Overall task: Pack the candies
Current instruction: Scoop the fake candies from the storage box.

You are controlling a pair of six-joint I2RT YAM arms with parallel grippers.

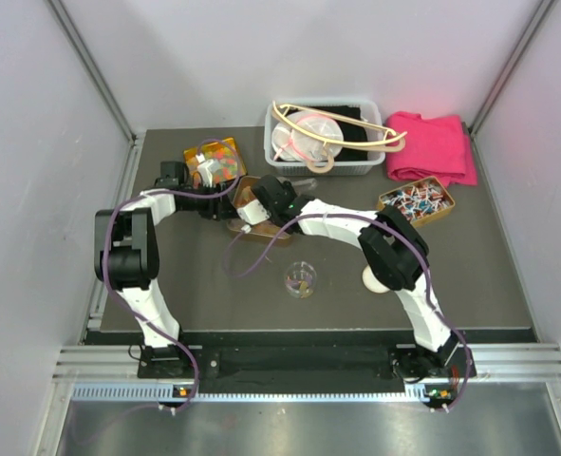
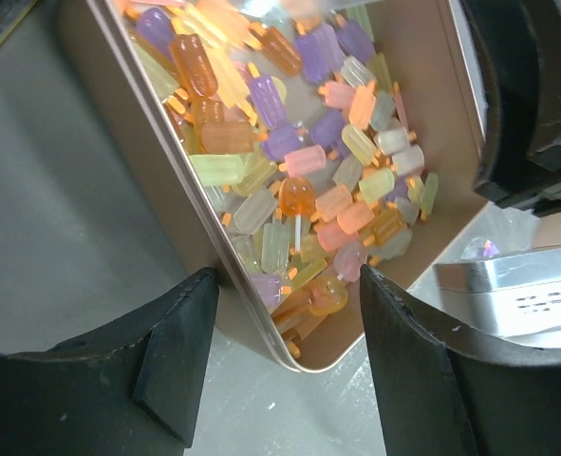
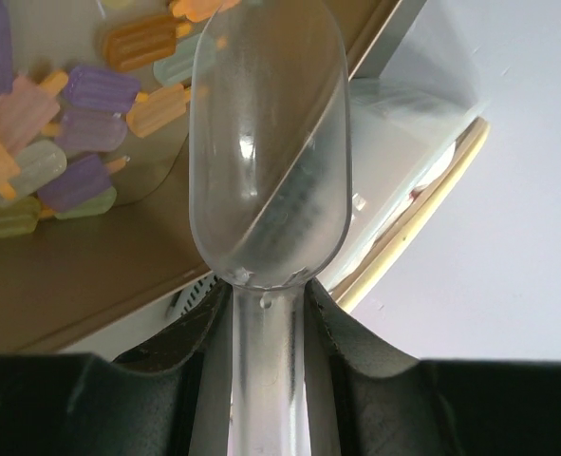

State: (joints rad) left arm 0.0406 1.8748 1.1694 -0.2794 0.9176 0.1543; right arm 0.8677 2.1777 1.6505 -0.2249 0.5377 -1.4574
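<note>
The candies (image 2: 289, 152) are small translucent ice-lolly-shaped gummies in orange, yellow, pink and purple, piled in a gold tin (image 2: 422, 85) at the back left of the table (image 1: 218, 160). My left gripper (image 2: 285, 285) straddles the tin's near corner, with one finger against each wall. My right gripper (image 3: 268, 304) is shut on the handle of a clear plastic scoop (image 3: 271, 142). The scoop's bowl is empty and hangs over the tin's edge (image 3: 90, 275), beside the candies (image 3: 62, 123). A small clear cup (image 1: 300, 279) stands at mid-table with a few pieces in it.
A white basket (image 1: 356, 163) with a hanger and a pink cloth (image 1: 432, 147) sit at the back. A second gold tin (image 1: 416, 201) of wrapped sweets is on the right, with a white lid (image 1: 373, 280) near the cup. The silver flat object (image 2: 517, 294) over the candy tin is the camera on my right gripper.
</note>
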